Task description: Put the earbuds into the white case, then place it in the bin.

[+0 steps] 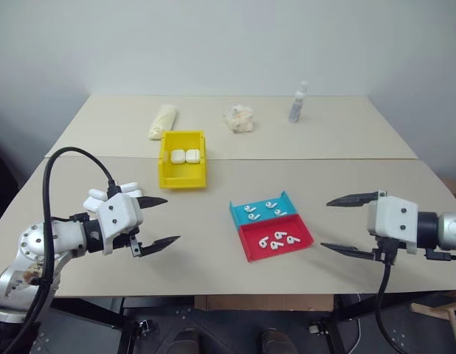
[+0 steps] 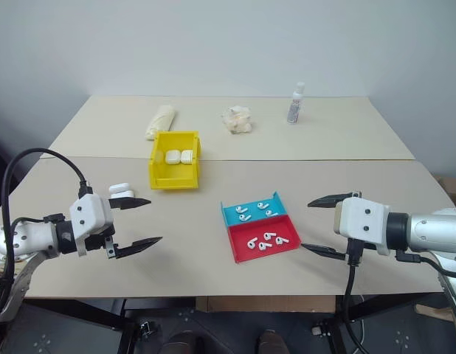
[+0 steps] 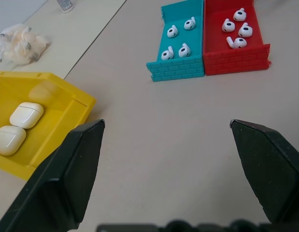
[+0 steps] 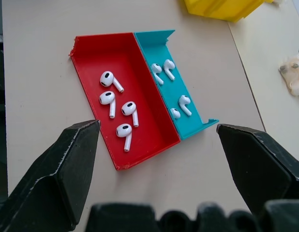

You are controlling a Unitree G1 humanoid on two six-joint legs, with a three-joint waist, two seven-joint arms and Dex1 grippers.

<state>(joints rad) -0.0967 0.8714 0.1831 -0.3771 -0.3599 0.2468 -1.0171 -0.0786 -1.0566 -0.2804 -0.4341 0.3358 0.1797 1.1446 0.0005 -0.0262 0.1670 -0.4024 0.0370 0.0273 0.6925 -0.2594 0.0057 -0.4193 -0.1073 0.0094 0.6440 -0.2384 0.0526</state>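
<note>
Nearest, both end effectors hover above the front part of the bench, jaws spread wide and holding nothing: the left end effector (image 1: 156, 223) toward the left edge, the right end effector (image 1: 348, 225) toward the right edge, each pointing inward. Just behind the left one lie loose white cases (image 2: 120, 191) on the bench. Between the two end effectors, nearer the right one and apart from both, sit two joined shallow trays set at a slant to the bench edges: the red tray (image 1: 305, 240) in front, the teal tray (image 1: 236, 207) behind it. Each holds four earbuds (image 4: 114, 102), stems pointing in assorted directions. Farther back, beyond the left end effector, stands the bin (image 1: 167, 175), long axis running front to back, with two closed cases (image 3: 18, 127) side by side in it.
</note>
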